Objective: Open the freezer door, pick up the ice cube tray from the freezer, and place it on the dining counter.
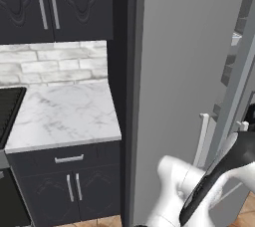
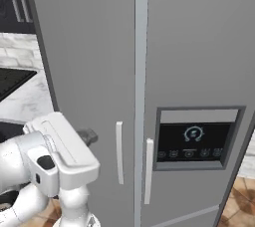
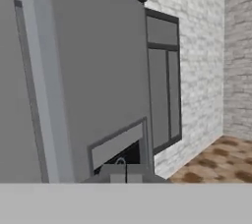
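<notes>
The freezer (image 2: 199, 47) is a tall grey two-door appliance, and both doors look closed. The freezer door (image 2: 89, 61) is the left panel, with a slim pale bar handle (image 2: 119, 152) near its right edge. The same handle (image 1: 201, 139) shows in the left base view. My gripper (image 2: 88, 135) hovers in front of this door, a little left of the handle at its height. In the hand view the gripper (image 3: 125, 175) has its fingertips pressed together, shut on nothing. The ice cube tray is hidden and the dining counter is out of view.
The right door carries a dark dispenser panel (image 2: 194, 139) and its own bar handle (image 2: 148, 171). Left of the appliance is a narrow marble worktop (image 1: 64, 111) with black cabinets above and below. A brick wall with a dark-framed window (image 3: 165, 80) stands beyond, over wood flooring.
</notes>
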